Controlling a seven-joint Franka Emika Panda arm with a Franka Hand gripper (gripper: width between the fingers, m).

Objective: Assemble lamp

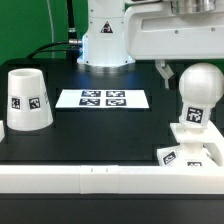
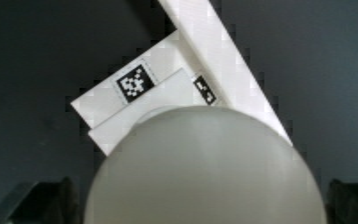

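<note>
The bulb stem (image 1: 197,96) stands upright on the flat square base (image 1: 186,154) at the exterior view's right, against the white front rail. Its round head fills the wrist view (image 2: 201,168), with the tagged base (image 2: 137,92) below it. My gripper (image 1: 181,68) hangs just above and behind the bulb's head. In the wrist view the gripper (image 2: 197,208) is open; its dark fingers (image 2: 41,202) stand on either side of the head with a small gap. The tapered shade (image 1: 28,98) stands alone at the exterior view's left.
The marker board (image 1: 102,98) lies flat in the middle of the black table. A white rail (image 1: 90,179) runs along the front edge and also shows in the wrist view (image 2: 222,52). The arm's base (image 1: 104,40) stands at the back.
</note>
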